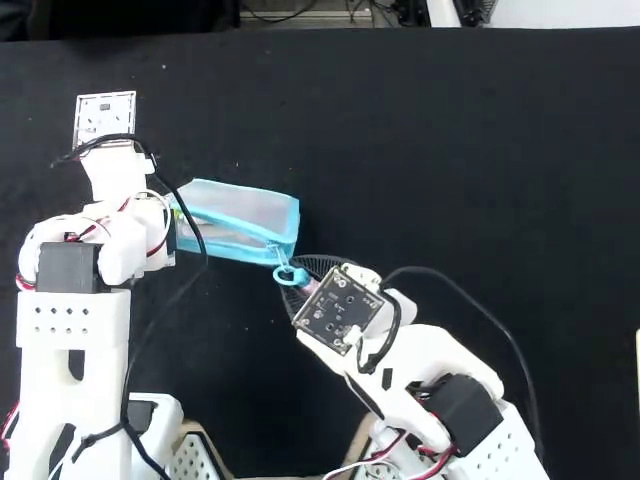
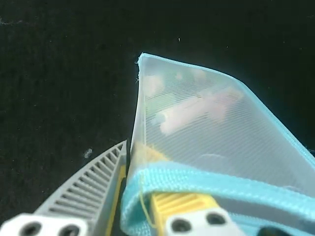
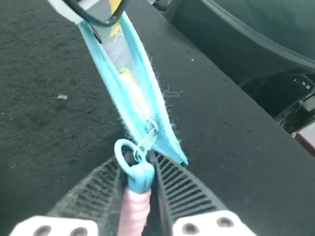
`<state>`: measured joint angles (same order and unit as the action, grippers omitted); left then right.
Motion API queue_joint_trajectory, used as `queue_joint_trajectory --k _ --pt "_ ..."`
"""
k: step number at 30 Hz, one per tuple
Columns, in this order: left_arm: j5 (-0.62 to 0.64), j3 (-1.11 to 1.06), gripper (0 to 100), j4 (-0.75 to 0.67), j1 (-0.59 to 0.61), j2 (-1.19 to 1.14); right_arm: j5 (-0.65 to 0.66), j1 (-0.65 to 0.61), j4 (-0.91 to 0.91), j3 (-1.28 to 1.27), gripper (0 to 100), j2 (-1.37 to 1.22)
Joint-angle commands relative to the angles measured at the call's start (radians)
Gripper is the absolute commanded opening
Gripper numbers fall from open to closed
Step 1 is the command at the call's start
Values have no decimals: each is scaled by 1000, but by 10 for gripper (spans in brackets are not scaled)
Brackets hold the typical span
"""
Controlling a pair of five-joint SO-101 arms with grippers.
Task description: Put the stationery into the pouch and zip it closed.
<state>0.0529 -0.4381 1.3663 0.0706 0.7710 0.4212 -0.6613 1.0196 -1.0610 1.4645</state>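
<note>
The left gripper (image 1: 178, 232) was clamped on one end of the pouch (image 1: 245, 215). In the left wrist view its grey ribbed finger (image 2: 93, 187) lay against the outside of the mesh. The pouch's blue zip band ran across the yellow-faced finger opposite it. Beyond those fingers the translucent mesh wall stretched away, and pale pieces of stationery (image 2: 184, 113) showed through it inside the pouch. What each piece was could not be told.

The right gripper (image 3: 140, 164) was closed on the blue zipper pull (image 3: 140, 177) at the pouch's other end. The pull's tab was pinched between the two dark ribbed fingers (image 3: 179, 184), and its ring stood just past the fingertips. From there a short metal link led to the slider, which sat at the corner of the pouch nearest these fingers. Farther out from the fingertips the two blue bands of the zip ran apart toward the left gripper. Something yellow (image 3: 127, 78) showed in the gap between them.

The pouch hung stretched between the two grippers over the black table (image 1: 450, 150). Whether it touched the cloth could not be told.
</note>
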Motion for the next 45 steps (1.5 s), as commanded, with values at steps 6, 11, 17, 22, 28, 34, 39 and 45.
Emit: queue_joint_trajectory --k 6,11,17,22,28,34,39,45 --pt "-8 74 30 -5 7 14 5 -6 -6 111 10 4" --pt "-9 87 30 0 5 12 5 -6 8 139 11 4" --pt "-9 85 30 0 5 5 5 -9 78 140 70 4" --pt "-9 85 30 0 5 5 5 -11 72 143 89 4" --pt "-9 85 30 0 5 5 5 -12 72 147 90 13" --pt "-9 85 30 0 5 5 5 -12 137 185 139 5" --pt "-8 85 30 -3 5 5 6 -12 126 153 124 4" --pt "-9 85 30 0 5 5 6 -14 66 64 124 13"
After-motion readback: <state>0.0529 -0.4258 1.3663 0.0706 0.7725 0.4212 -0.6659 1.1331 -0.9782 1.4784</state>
